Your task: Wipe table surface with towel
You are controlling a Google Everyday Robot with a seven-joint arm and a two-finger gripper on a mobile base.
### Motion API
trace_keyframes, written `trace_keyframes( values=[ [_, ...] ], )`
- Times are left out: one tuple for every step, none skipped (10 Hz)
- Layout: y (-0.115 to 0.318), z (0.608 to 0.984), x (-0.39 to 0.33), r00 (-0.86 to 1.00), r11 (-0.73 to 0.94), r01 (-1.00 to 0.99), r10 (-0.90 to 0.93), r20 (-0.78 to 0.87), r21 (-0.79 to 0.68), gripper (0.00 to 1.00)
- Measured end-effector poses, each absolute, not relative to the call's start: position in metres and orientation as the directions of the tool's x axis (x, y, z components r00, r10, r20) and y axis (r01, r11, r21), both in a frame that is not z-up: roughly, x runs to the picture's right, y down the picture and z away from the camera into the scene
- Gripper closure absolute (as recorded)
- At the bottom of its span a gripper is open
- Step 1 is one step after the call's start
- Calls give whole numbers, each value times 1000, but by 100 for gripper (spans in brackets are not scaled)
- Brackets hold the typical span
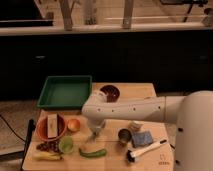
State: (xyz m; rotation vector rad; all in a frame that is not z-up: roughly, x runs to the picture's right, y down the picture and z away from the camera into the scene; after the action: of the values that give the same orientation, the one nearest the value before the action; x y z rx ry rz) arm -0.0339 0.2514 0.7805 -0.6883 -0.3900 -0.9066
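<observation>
Small pale thing on the table surface (142, 91) is an upright white cup, not the towel, off to the right of the gripper (95, 132) as seen in the camera view, tucked against the lower edge of the forearm (145, 109); touching or just beside the metal cup (124, 135), with the blue pad (145, 138) just past it. Gripper low over the tabletop at the front middle, pointing down; orange fruit (73, 124) near on its left, cup near on its right, green pepper (92, 152) just in front, toward the camera; fingers pressed together; impossible to tell whether holding anything. Judged not yet wiping; next move likely a short low move over the tabletop; only one arm, so no choice of hand; some risk of nudging cup or pad on the way.
</observation>
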Motion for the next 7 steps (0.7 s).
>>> trace_keyframes(
  values=[
    [254,779,-20,600,446,799,-570,561,-402,100],
    [254,779,-10,621,459,784,-563,546,-418,100],
    [253,779,2,645,475,764,-553,527,-437,100],
    [249,782,14,667,491,745,-549,503,-452,100],
    [244,786,19,678,500,735,-548,491,-458,100],
    [236,792,23,684,502,729,-549,480,-466,100],
    [228,799,26,686,501,728,-554,472,-468,100]
  ],
)
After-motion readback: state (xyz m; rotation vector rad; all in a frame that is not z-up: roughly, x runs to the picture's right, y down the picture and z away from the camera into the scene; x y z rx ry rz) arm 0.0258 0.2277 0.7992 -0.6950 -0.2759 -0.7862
